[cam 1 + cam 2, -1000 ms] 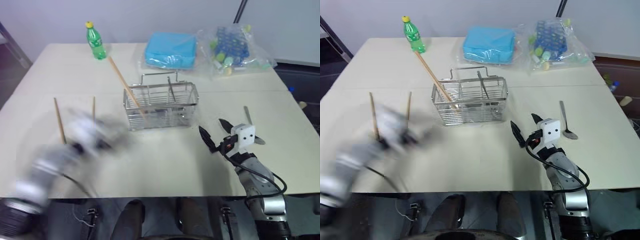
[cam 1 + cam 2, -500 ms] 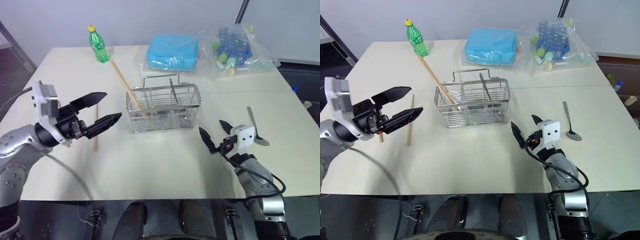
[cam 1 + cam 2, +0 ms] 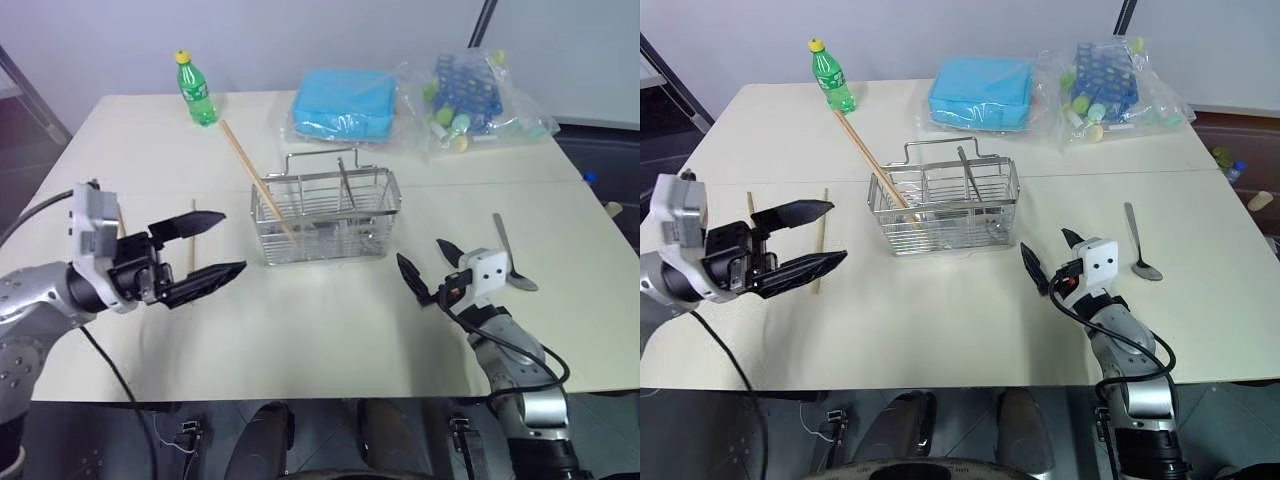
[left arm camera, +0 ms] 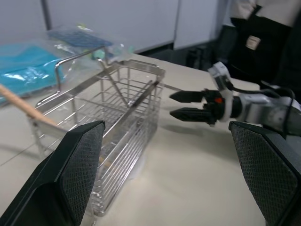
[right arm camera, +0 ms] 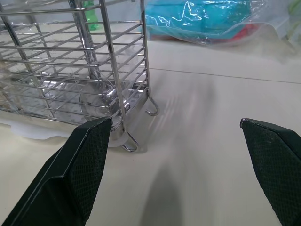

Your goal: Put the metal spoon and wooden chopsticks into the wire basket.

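Note:
The wire basket (image 3: 323, 215) stands mid-table with one wooden chopstick (image 3: 252, 172) leaning out of its left end and a thin metal utensil (image 3: 343, 184) upright inside. Two more chopsticks (image 3: 822, 243) lie on the table left of it, one (image 3: 750, 204) partly behind my left gripper (image 3: 232, 240). That gripper hovers open and empty, pointing at the basket (image 4: 108, 122). The metal spoon (image 3: 505, 252) lies on the table at the right. My right gripper (image 3: 420, 250) is open and empty between basket and spoon, level with the basket's corner (image 5: 122, 80).
At the back of the table are a green bottle (image 3: 195, 88), a blue packet (image 3: 343, 100) and a plastic bag holding a blue tube rack (image 3: 470, 90). Bare tabletop lies in front of the basket.
My left arm has risen, its open gripper now higher over the loose chopsticks. The right arm, basket and spoon have not moved.

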Action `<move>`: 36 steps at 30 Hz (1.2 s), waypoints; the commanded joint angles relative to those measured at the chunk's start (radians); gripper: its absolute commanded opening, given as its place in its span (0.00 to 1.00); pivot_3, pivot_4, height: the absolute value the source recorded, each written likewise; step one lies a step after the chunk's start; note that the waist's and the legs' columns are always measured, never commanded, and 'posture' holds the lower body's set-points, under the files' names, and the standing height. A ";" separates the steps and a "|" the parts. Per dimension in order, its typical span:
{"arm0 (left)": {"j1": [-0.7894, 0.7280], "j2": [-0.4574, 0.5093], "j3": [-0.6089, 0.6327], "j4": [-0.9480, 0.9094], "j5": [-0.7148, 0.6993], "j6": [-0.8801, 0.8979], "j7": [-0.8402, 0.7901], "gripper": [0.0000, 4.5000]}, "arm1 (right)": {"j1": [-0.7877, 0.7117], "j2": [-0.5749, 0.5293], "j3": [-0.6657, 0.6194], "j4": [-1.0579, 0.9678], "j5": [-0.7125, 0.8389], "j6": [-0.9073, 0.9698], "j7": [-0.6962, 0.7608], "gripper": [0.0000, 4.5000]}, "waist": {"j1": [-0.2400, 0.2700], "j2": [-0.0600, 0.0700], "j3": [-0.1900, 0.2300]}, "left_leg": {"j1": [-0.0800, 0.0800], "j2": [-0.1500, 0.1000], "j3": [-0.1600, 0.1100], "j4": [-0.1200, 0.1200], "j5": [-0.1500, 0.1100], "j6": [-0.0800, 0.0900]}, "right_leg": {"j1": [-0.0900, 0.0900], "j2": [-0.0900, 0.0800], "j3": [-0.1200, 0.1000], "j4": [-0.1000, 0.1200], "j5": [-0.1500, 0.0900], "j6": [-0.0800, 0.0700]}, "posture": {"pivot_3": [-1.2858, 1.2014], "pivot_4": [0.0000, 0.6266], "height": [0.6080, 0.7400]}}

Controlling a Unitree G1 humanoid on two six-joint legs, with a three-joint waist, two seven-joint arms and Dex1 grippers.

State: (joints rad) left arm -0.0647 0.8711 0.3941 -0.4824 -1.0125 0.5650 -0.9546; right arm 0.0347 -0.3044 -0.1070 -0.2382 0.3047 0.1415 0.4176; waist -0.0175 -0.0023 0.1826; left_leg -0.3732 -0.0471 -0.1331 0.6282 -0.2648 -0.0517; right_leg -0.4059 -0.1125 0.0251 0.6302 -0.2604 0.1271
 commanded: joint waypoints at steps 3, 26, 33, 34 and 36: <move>-0.046 0.005 -0.074 0.021 0.048 -0.015 -0.084 0.99 | 0.000 -0.004 -0.006 -0.026 -0.003 -0.004 0.000 1.00 | 0.000 0.000 0.000 | 0.000 0.000 0.000 0.000 0.000 0.000 | 0.000 0.000 0.000 0.000 0.000 0.000 | 0.52 0.24 1.00; -0.260 -0.162 -0.299 0.106 0.174 -0.006 -0.104 0.99 | -0.173 -0.419 -0.201 0.015 0.062 0.433 0.097 1.00 | 0.001 -0.002 0.001 | -0.001 0.000 0.001 0.001 0.000 0.000 | 0.000 0.000 0.000 0.000 0.002 0.003 | 0.52 0.24 1.00; -0.236 -0.172 -0.277 0.059 0.163 0.008 -0.058 0.99 | -0.288 -0.456 -0.172 0.276 0.049 0.465 0.160 1.00 | 0.002 -0.004 0.002 | -0.001 0.000 0.001 0.001 0.000 0.000 | 0.000 0.000 0.000 -0.001 0.002 0.003 | 0.52 0.24 1.00; -0.231 -0.171 -0.272 0.051 0.160 0.010 -0.050 0.99 | -0.310 -0.454 -0.176 0.315 0.051 0.473 0.160 1.00 | 0.000 -0.004 0.002 | -0.001 0.000 0.001 0.001 0.000 0.000 | 0.000 0.000 0.000 -0.001 0.002 0.003 | 0.52 0.24 1.00; -0.219 -0.168 -0.259 0.033 0.155 0.015 -0.034 0.99 | -0.359 -0.454 -0.184 0.404 0.050 0.474 0.162 1.00 | -0.002 -0.004 0.002 | -0.001 0.000 0.001 0.001 0.000 0.000 | 0.000 0.000 0.000 -0.001 0.002 0.003 | 0.52 0.24 1.00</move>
State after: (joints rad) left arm -0.2865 0.6957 0.0990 -0.4140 -0.8406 0.5801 -1.0016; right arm -0.2906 -0.7457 -0.2592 0.1291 0.3499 0.6192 0.5771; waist -0.0194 -0.0062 0.1849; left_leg -0.3740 -0.0467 -0.1320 0.6291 -0.2647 -0.0516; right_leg -0.4058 -0.1126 0.0250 0.6293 -0.2584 0.1302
